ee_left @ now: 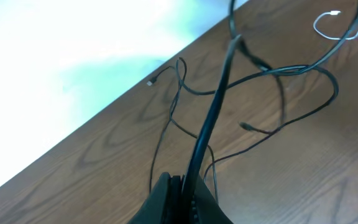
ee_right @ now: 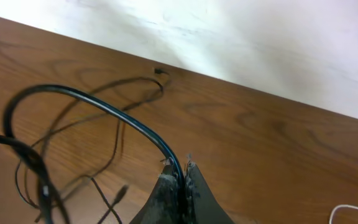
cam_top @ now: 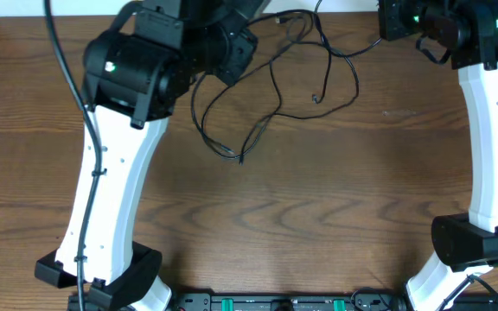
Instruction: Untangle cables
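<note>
Tangled thin black cables (cam_top: 277, 91) lie in loose crossing loops at the far side of a brown wood-grain desk (cam_top: 301, 225), between the left arm (cam_top: 111, 199) and the right arm (cam_top: 491, 147). They are closer to the left one, whose wrist overhangs the tangle's left part in the overhead view. The left pincer (ee_left: 182, 186) is clenched on one black strand that runs nearly straight away from its tips and over the other loops, so the strand's long axis points ahead of the pincer toward the desk's far edge. The right pincer (ee_right: 182, 177) is likewise clenched on a black strand, which leaves its tips and arches off to its left in a slack bow, back toward the tangle. Whether the two hold one cord or two cannot be told. The remaining loops spread over the wood beyond the left pincer, with a small plug end (cam_top: 316, 98) lying free inside one loop. A thin white cable (ee_left: 329, 22) lies off to the right of the black loops. The coming move looks to turn on drawing the two held strands apart sideways, and the wide bare wood on the near side gives room for it. The far edge is close, and a loop dragged that way could slip off the desk.
</note>
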